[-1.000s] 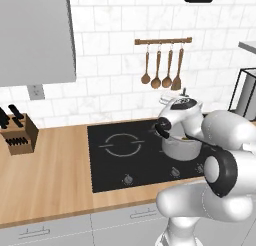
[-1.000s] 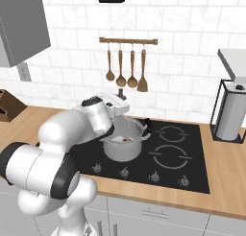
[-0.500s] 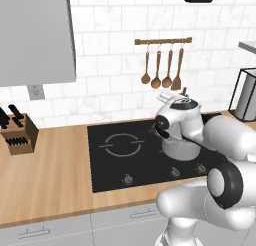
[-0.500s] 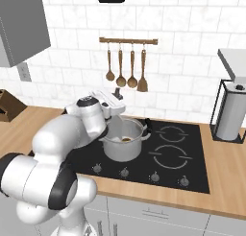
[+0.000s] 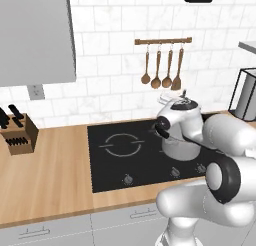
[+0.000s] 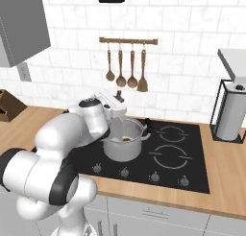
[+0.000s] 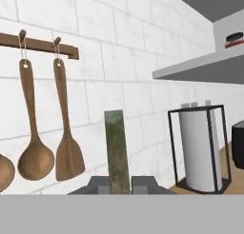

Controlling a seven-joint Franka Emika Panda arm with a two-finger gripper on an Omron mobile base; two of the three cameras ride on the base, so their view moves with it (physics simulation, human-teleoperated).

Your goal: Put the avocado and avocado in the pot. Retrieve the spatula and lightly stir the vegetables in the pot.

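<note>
The steel pot point(image 6: 124, 147) stands in the middle of the black cooktop point(image 6: 168, 156). A small brownish lump of the vegetables point(image 6: 127, 139) shows inside it. My hand hovers just above the pot's far rim, pointing toward the tiled wall. In the hand view my gripper point(image 7: 117, 181) is shut on the spatula point(image 7: 117, 147), whose flat grey-green metal strip stands straight up between the fingertips. From the left base view the pot point(image 5: 179, 149) is partly hidden behind my arm.
Wooden spoons and a wooden spatula point(image 6: 142, 81) hang from a rail on the wall behind the cooktop. A paper towel roll in a black wire holder point(image 6: 229, 116) stands at the right. A knife block point(image 5: 19, 135) sits on the counter at the left.
My forearm and elbow have swung a little to the left while the hand stays above the pot with the spatula. The pot has not moved.
</note>
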